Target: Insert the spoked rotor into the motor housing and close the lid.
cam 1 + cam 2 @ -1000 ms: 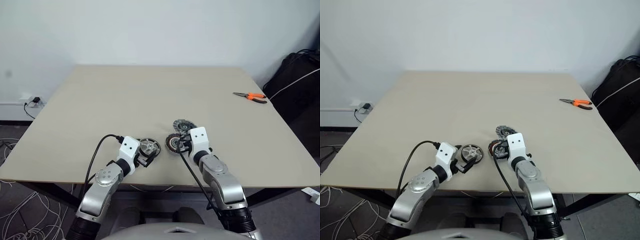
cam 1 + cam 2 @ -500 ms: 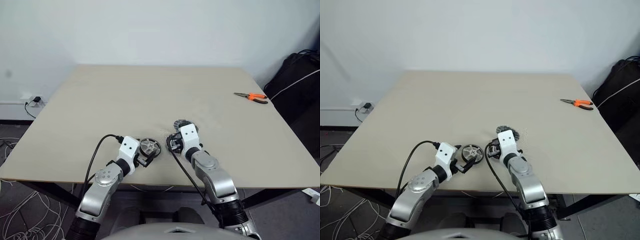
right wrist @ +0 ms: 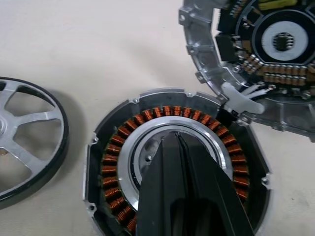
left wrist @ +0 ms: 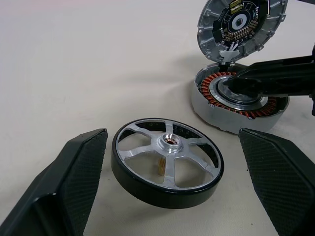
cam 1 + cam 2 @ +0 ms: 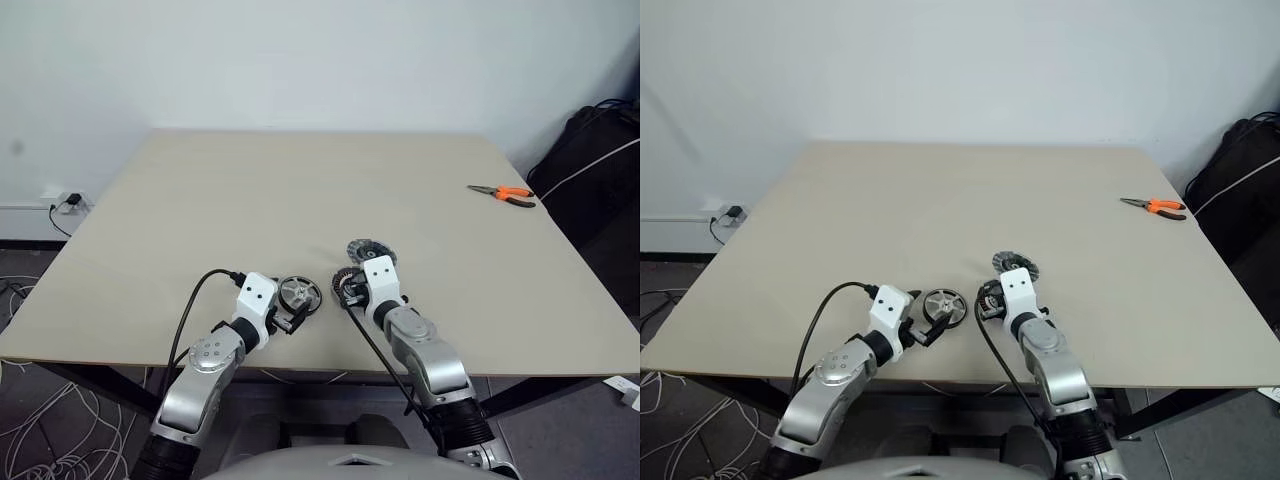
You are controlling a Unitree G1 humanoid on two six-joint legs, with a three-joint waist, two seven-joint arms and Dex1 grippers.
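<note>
the left gripper (image 4: pixel 167 196) is standing wide open around the rotor (image 4: pixel 167 167) on the table (image 4: pixel 74 59), holding nothing. the right gripper (image 3: pixel 179 147) is shut, pressing inside the housing (image 3: pixel 172 157); it is risking scratching the copper coils or blocking insertion. the lid (image 3: pixel 256 59) is standing tilted open at the back edge of the housing.

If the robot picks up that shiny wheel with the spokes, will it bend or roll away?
Probably no bending: the spoked rotor looks like solid metal with thick spokes. Lying flat on the table, it shouldn't roll, though stood on its round rim it likely would. Its smooth dark rim may be a bit slippery.
</note>
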